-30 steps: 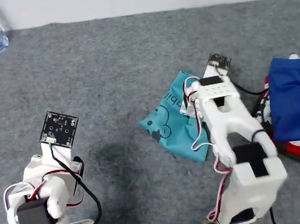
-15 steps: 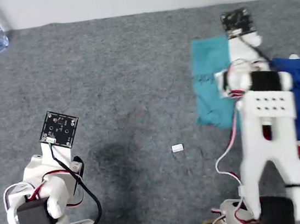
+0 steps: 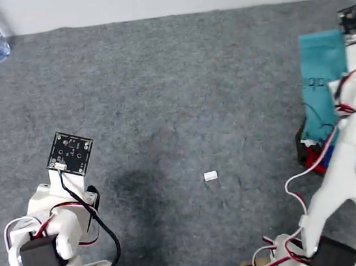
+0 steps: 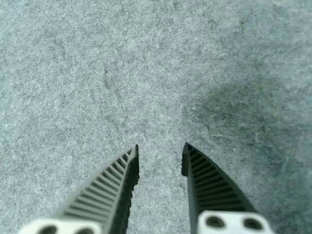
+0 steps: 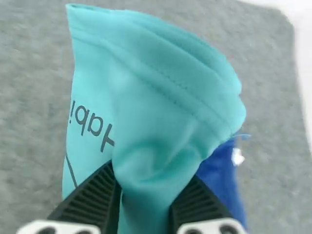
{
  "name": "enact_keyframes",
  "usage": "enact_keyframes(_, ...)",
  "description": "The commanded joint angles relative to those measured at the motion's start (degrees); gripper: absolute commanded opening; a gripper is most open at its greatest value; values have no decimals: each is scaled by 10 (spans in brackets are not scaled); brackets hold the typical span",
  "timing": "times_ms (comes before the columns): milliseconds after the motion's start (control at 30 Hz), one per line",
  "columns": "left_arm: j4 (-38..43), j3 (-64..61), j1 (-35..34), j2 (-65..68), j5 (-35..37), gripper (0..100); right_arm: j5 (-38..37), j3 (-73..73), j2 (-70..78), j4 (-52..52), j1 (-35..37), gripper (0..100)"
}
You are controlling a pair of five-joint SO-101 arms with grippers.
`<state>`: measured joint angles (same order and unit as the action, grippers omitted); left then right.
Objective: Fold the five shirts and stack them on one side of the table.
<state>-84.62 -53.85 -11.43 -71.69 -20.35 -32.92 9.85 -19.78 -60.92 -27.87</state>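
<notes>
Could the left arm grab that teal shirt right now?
Probably not. The teal shirt is pinched in the right tool at the far right, while the left tool sits open over bare grey mat on the opposite side. Nothing blocks the way; it just looks too far.

Teal shirt [image 5: 146, 112] in right gripper [image 5: 144, 192]

1. The left arm [image 3: 53, 234] and right arm [image 3: 347, 193] have white shells and black servo blocks.
2. Red, black and white cables [image 3: 113, 240] loop alongside.
3. A square black circuit board [image 3: 70, 152] caps each arm's 12 o'clock end.
4. The left gripper [image 4: 160, 146] and right gripper [image 5: 148, 173] have black, ridged, tapering fingers.
</notes>
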Motion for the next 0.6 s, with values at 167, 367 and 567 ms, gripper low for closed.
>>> enact_keyframes(167,-4,2,-2,-3,2,137,-61,20,102,148,-57,8)
enact_keyframes(367,-4,1,1,-3,2,137,-89,-15,153,167,-89,12)
enact_keyframes(567,-4,1,-2,-3,2,137,-134,-34,188,167,-111,13)
